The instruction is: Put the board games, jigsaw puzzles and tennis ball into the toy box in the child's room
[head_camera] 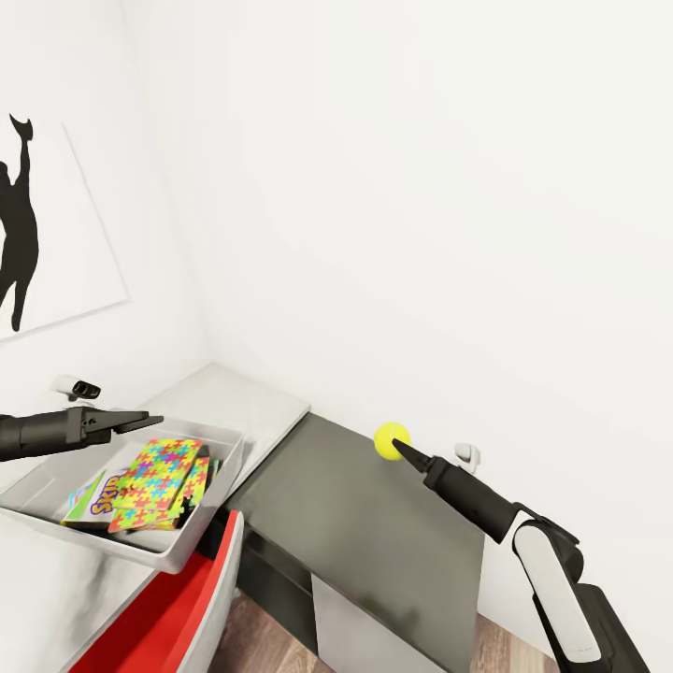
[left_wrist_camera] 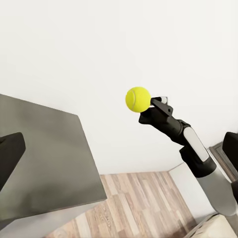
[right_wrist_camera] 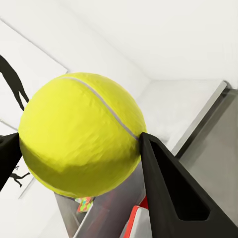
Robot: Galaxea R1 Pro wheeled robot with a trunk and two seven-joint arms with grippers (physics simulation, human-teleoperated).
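The tennis ball (head_camera: 391, 439) is a round yellow-green ball with a pale curved seam, held clear above the dark grey surface (head_camera: 374, 523), near the white wall. The right gripper (head_camera: 400, 448) has its black, wedge-shaped jaws closed on the ball, one finger (right_wrist_camera: 168, 193) pressed against each side of it in the right wrist view.

To the left, the toy box (head_camera: 201, 533) is a shallow light grey bin with sloping sides and a thick rim. Inside it lie the jigsaw puzzles (head_camera: 159, 481), thin sheets of interlocking yellow, pink, blue, green and orange pieces, resting partly over a board game (head_camera: 93, 500) with a printed green and yellow cover. The left gripper (head_camera: 140, 421) hangs over the box's far rim; its jaws are wide open and empty.

A red-lined piece (head_camera: 159, 617) sits below the box. A black silhouette picture (head_camera: 19, 224) hangs on the wall, with wood-plank floor (left_wrist_camera: 144, 203) below.
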